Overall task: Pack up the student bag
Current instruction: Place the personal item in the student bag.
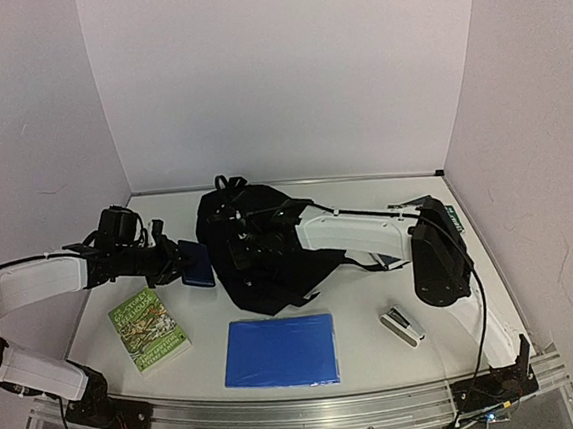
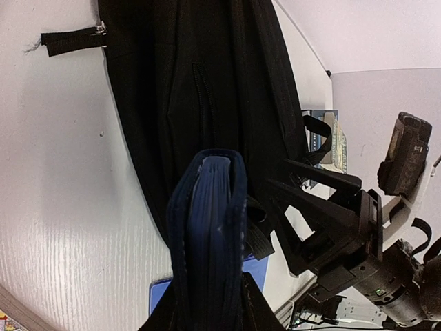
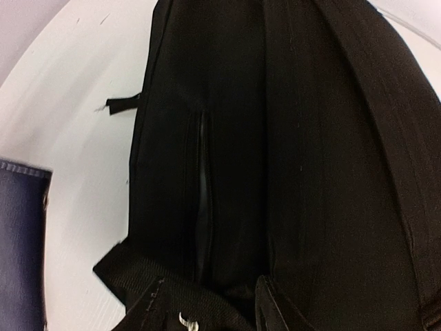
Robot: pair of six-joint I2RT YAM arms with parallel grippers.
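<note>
Two arms are over the table (image 1: 370, 303) from where I sit. The student bag (image 1: 264, 282) lies flat near the middle of it, toward the back wall, with its top loop pointing away from the arm bases. My left gripper (image 1: 175, 264) is clenched on a navy case (image 1: 196, 263), holding it on edge just beside the bag's left side. In the left wrist view the case's stitched spine stands upright in front of the black fabric. My right arm reaches across from the right, and the right gripper (image 1: 249, 245) sits on top of the bag. Its fingers stand partly apart against the fabric, beside a zip line (image 3: 202, 200) running down the panel, and I cannot tell whether they pinch anything. A green book (image 1: 148, 329) lies near the left front, a blue folder (image 1: 280, 352) at front centre, and a small white device (image 1: 403, 326) to its right, all apart from the bag.
</note>
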